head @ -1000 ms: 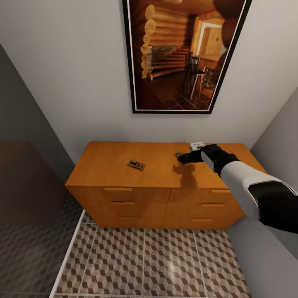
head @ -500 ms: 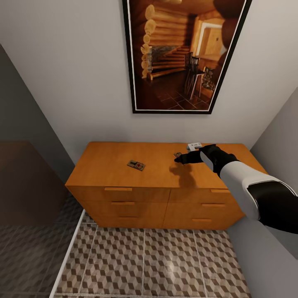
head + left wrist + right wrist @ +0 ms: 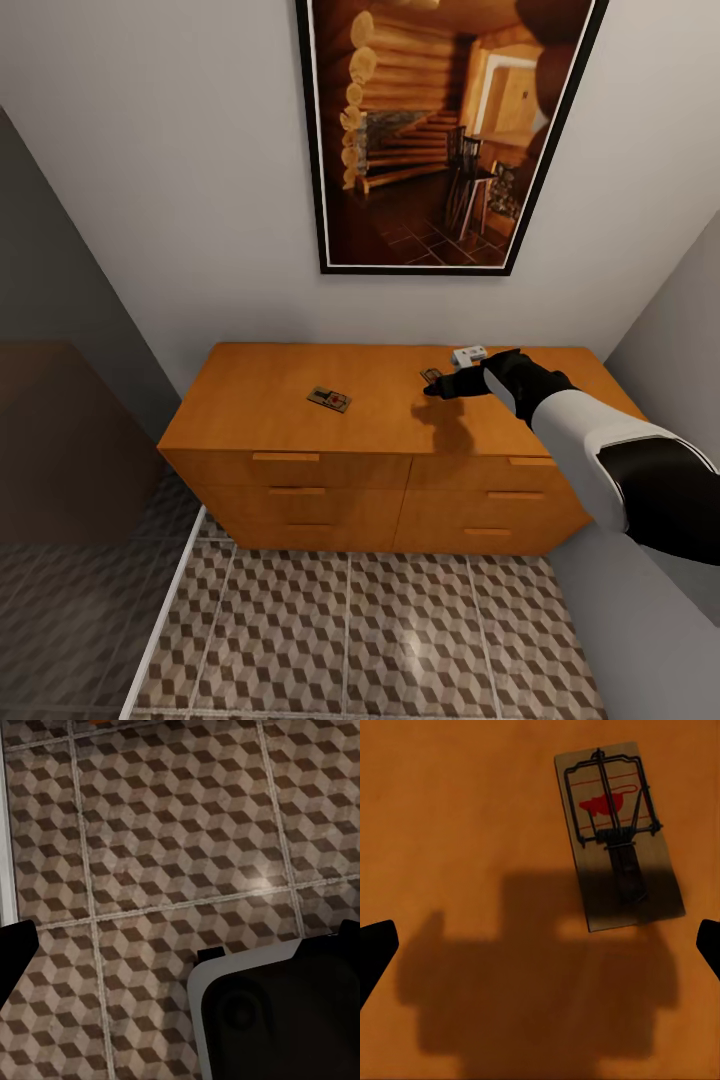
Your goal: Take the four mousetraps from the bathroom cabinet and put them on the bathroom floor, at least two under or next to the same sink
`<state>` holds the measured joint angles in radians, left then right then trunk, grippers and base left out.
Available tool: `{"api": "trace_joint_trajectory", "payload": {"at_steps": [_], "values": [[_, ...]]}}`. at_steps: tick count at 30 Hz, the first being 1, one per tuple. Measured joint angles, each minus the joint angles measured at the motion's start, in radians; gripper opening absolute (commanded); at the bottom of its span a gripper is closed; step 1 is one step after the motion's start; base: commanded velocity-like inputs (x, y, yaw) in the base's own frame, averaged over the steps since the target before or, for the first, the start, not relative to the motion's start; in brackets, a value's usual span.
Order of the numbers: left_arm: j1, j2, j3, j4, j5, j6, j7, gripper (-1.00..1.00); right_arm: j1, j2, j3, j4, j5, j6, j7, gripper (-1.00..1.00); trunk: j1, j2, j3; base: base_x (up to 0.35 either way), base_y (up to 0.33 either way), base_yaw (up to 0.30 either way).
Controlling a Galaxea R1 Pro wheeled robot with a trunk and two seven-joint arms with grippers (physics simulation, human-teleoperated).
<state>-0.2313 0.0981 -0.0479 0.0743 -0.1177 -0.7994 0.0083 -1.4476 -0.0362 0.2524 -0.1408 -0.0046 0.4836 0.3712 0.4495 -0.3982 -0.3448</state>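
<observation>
White walls and a large framed picture [image 3: 447,130] of a log-cabin interior back the low orange-brown cabinet [image 3: 390,455], whose flat top carries two mousetraps. One mousetrap [image 3: 329,399] lies alone left of the middle of the top; the second mousetrap [image 3: 431,376] lies toward the right rear, just beside the tips of the right gripper [image 3: 437,387], which hovers over it. In the right wrist view this trap [image 3: 619,836] lies flat and slightly skewed, its wire bar and red mark showing, partly covered by the gripper's shadow; the two dark fingertips [image 3: 375,952] stand far apart at the picture's edges, jaws wide and holding nothing. Six drawer fronts with wooden bar handles are closed. Cube-patterned bathroom floor [image 3: 380,640] spreads before the cabinet. The left wrist view looks down on those tiles [image 3: 172,840], the left gripper's fingertips spread wide and empty.
</observation>
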Motion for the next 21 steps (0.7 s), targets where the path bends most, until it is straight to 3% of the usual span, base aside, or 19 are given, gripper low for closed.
{"api": "trace_joint_trajectory", "payload": {"at_steps": [21], "values": [[0.0, 0.0, 0.0, 0.0, 0.0, 0.0, 0.0, 1.0, 0.0, -0.019, 0.001, 0.015, 0.018, -0.005, -0.002, 1.0, 0.0, 0.0, 0.0, 0.0, 0.0, 0.0]]}}
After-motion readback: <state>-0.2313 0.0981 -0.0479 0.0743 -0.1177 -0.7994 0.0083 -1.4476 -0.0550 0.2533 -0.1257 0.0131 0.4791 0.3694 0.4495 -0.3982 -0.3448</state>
